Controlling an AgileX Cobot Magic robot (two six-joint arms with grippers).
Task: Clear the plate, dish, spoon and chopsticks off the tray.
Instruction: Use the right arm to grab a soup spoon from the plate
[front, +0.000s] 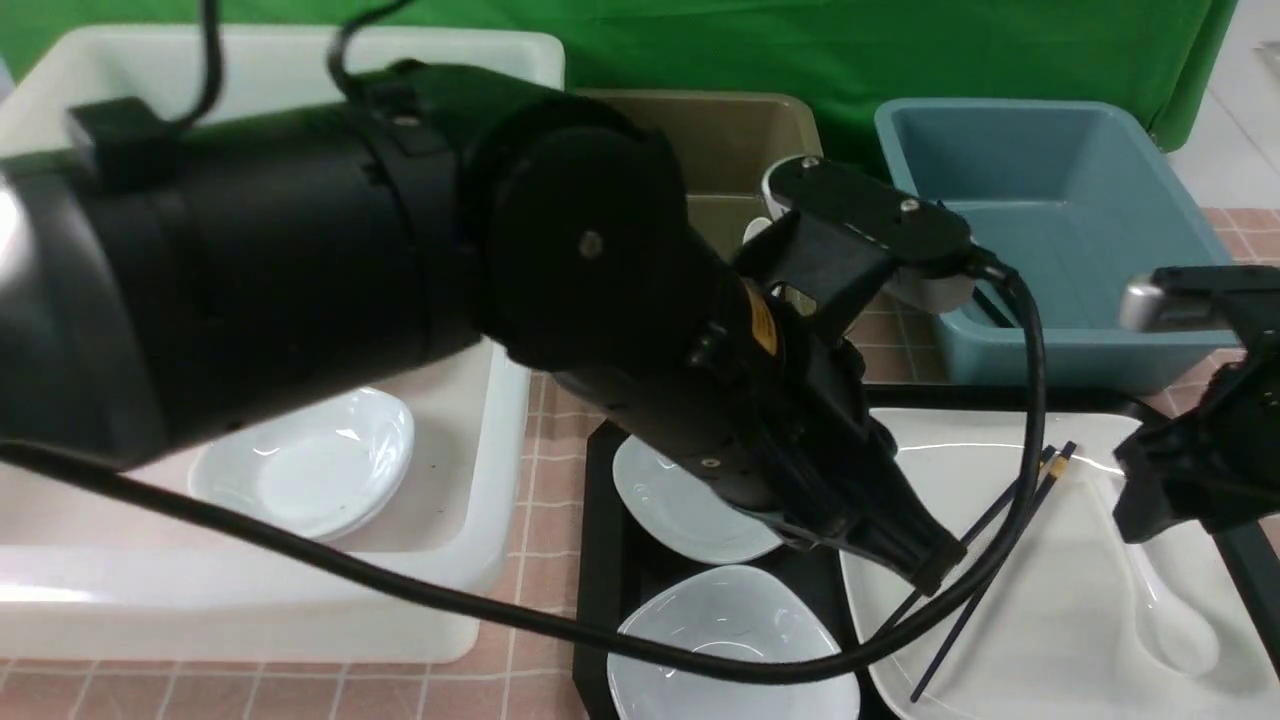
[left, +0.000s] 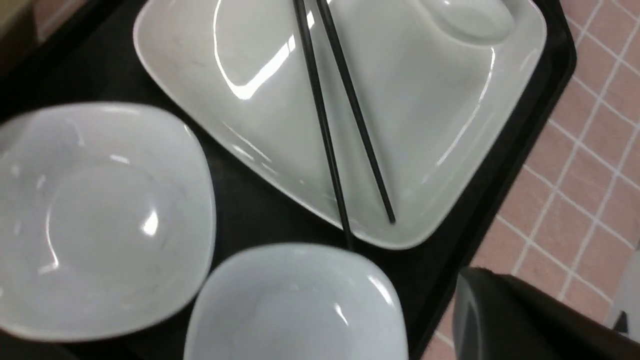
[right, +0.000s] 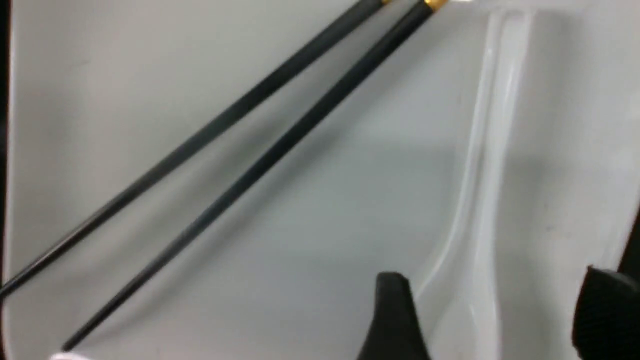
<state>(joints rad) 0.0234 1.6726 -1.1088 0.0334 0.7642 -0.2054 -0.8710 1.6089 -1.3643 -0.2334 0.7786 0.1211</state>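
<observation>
On top of the pink tiled worktop, biggest stuff first: three tubs. That's one white tub on the left, one olive tub far in the middle and one blue tub far right.

Then one black tray sitting near and right of the white tub. One big cream plate fills the tray's right half.

I count three small dishes: the far dish and the near dish on the tray's left side, plus a third dish inside the white tub.

Two chopsticks lie slanted across the plate, gold bands at the far end. One spoon lies on the plate's right side, bowl nearest.

The left gripper is closed with nothing in it, hanging by the plate's left edge. The right gripper has its fingers spread, and the spoon handle runs between them.

The only label is one yellow sticker on the left arm, too blurry to read.
</observation>
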